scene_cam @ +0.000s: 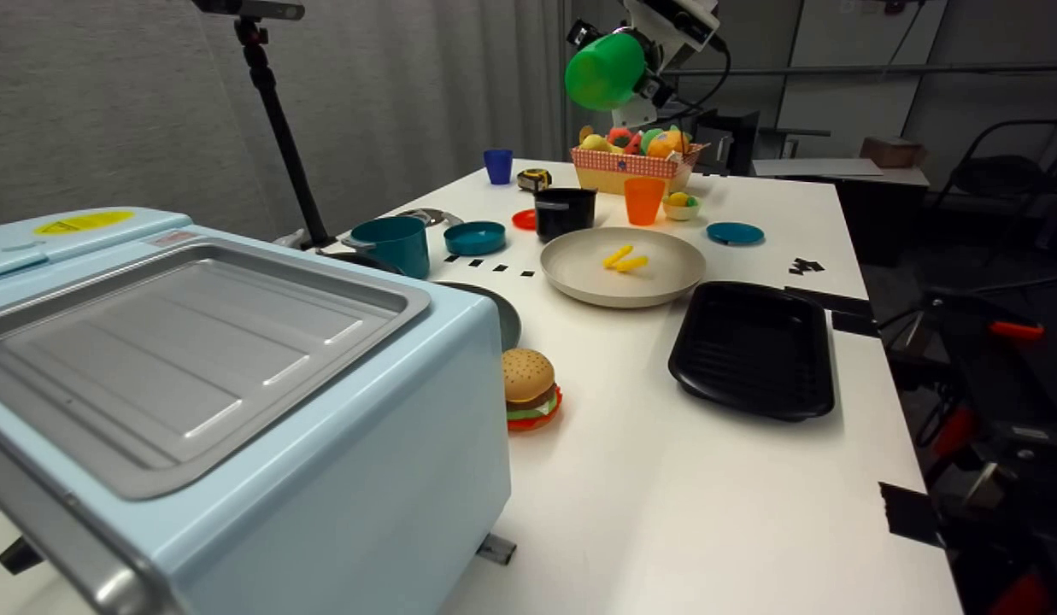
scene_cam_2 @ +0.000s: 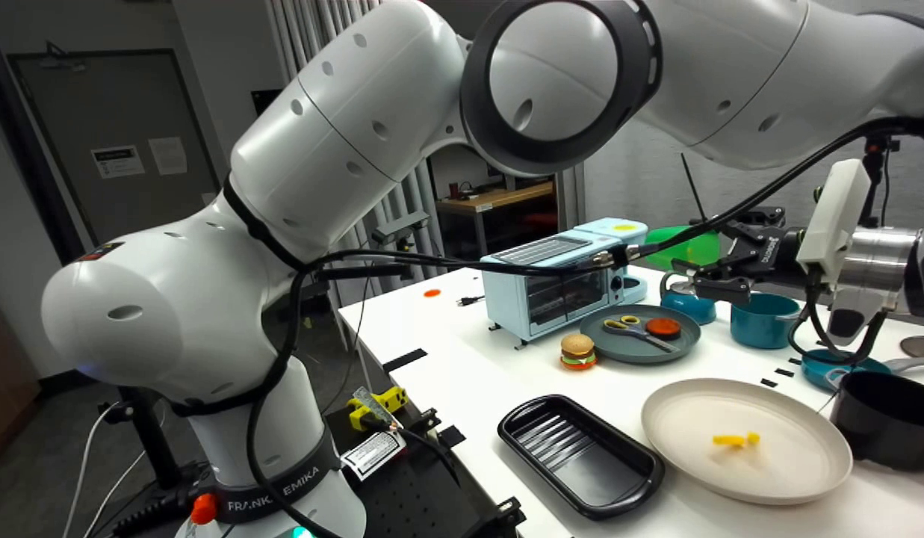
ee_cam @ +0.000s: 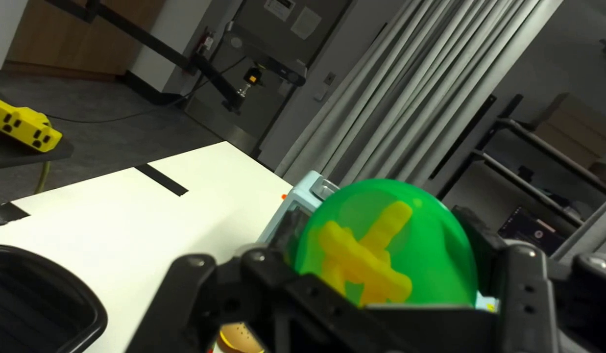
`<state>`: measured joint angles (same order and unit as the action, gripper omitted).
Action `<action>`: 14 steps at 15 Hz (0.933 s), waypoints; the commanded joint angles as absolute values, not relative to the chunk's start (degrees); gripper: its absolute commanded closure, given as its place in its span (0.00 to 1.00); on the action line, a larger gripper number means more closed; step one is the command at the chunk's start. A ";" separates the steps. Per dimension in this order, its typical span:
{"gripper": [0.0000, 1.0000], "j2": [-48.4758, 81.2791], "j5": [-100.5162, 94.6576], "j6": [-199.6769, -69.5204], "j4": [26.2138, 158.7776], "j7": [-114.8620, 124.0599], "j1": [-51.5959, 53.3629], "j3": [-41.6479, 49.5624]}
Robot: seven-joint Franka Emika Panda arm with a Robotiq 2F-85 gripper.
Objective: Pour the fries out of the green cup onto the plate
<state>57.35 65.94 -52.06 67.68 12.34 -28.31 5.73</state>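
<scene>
Since a tangle of short yellow stick-shaped toy fries (ee_cam: pixel 366 264) sits inside the small, bright green, see-through plastic cup (scene_cam: pixel 605 72), I wouldn't call this pour finished. A few loose fries (scene_cam: pixel 632 264) do lie on the round, shallow, cream-white plate (scene_cam: pixel 575 272), so I'd guess we're partway there. The jaws of my black two-finger gripper (ee_cam: pixel 381 233) are pinching the cup from both sides, and it's tipped well over, high up. Annoyingly, from my end I can't tell whether it's straight above the plate, or exactly where the mouth points.

What worries me: those pieces look crossed over each other, so they could jam, then dump all at once if I twist harder. From this height they might also bounce out over that low rim. If I'm off to a side, I'd expect strays in the long black ridged tray (scene_cam_2: pixel 581 456) just beside the plate, or in the round black pot (scene_cam_2: pixel 884 441) across from it. Also, the cup looks thin-walled, so squeezing more could buckle it and let it slip. My plan: come lower, center over the plate, tilt slowly, maybe a gentle shake.
</scene>
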 commanded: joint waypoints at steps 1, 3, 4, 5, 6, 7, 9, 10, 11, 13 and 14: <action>0.47 59.95 69.51 -48.10 63.75 14.72 -29.47 5.45; 0.47 60.28 70.53 -47.88 63.48 14.36 -29.68 5.29; 0.47 60.42 71.48 -47.64 63.53 14.26 -29.97 5.00; 0.47 60.47 72.30 -47.52 63.62 14.33 -30.10 4.88; 0.47 60.51 72.65 -47.52 63.54 14.30 -30.00 5.02; 0.47 60.56 72.88 -47.44 63.46 14.35 -29.90 5.18; 0.47 60.59 73.39 -47.31 63.51 14.48 -29.88 5.28; 0.47 60.60 73.60 -47.26 63.53 14.55 -29.88 5.30; 0.47 60.62 73.74 -47.29 63.54 14.55 -29.87 5.31; 0.47 60.68 73.88 -47.30 63.51 14.52 -29.83 5.35; 0.47 60.71 73.97 -47.32 63.51 14.54 -29.82 5.37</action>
<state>58.46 71.86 -50.81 67.11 12.51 -28.92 5.65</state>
